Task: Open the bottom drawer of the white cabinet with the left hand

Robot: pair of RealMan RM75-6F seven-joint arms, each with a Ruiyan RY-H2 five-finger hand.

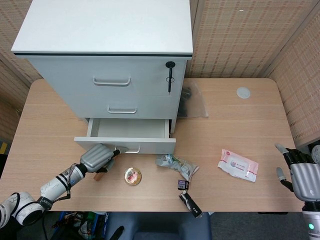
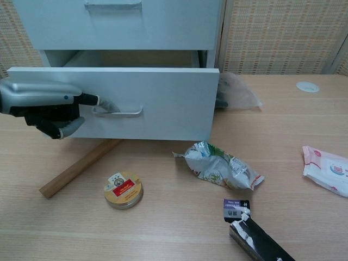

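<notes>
The white cabinet (image 1: 107, 55) stands at the back left of the table. Its bottom drawer (image 1: 127, 135) (image 2: 163, 103) is pulled partly out, and its inside looks bare. My left hand (image 1: 98, 157) (image 2: 46, 106) is at the drawer front, with a finger hooked in the metal handle (image 2: 117, 110) and the other fingers curled below. My right hand (image 1: 300, 175) hangs at the table's right edge, fingers apart, holding nothing.
A wooden stick (image 2: 79, 167) lies partly under the drawer front. Close by are a round tin (image 2: 124, 190), a crumpled snack bag (image 2: 217, 166), a dark packet (image 2: 253, 234), a wipes pack (image 1: 238, 164), a clear bag (image 1: 192, 102) and a white lid (image 1: 243, 92).
</notes>
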